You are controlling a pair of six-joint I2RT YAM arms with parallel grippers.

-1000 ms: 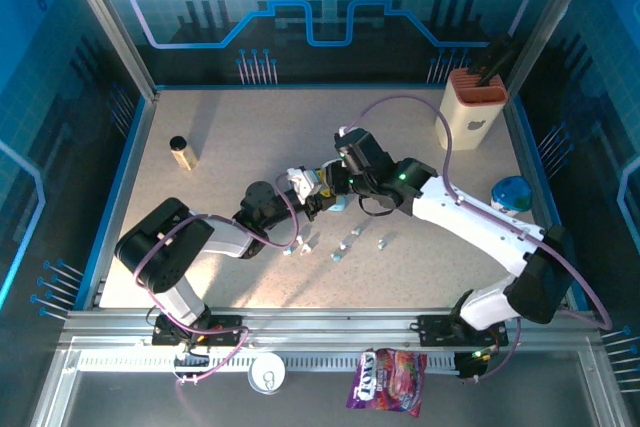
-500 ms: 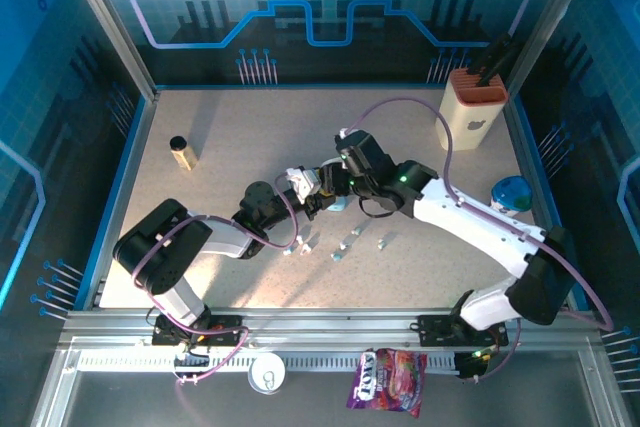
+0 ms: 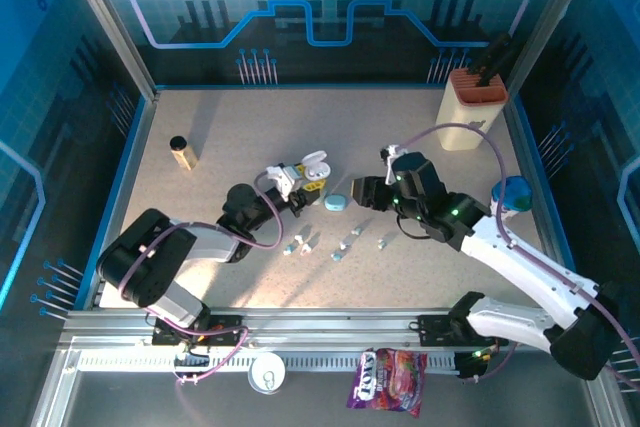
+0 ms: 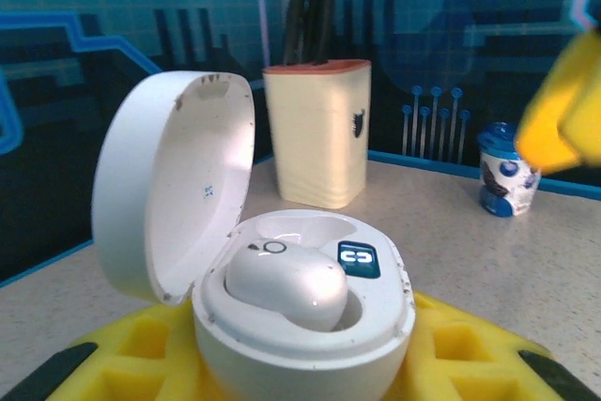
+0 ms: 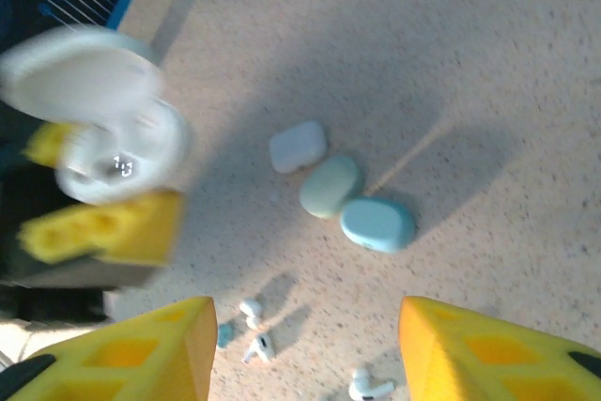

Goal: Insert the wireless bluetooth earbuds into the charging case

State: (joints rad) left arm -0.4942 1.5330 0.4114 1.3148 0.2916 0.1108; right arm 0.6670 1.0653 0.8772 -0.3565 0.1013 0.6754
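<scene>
A: Left jaws?
B: Clamped on the open charging case (image 4: pixel 305 326), one earbud (image 4: pixel 286 286) seated inside
A: Right jaws?
B: Partly open, empty, over the bench (image 3: pixel 220 127); loose earbuds (image 3: pixel 340 245) lie on it nearby

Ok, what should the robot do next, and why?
Probably lower the open right gripper onto a loose earbud on the table. The left gripper holds the white charging case open, with one earbud seated and what looks like a free socket behind it.

Round white charging case (image 4: pixel 302 331), lid hinged open to the left, holds one glossy white earbud (image 4: pixel 286 285). Tiny stemmed earbuds (image 3: pixel 343 244) lie scattered nearer, around centre.
</scene>
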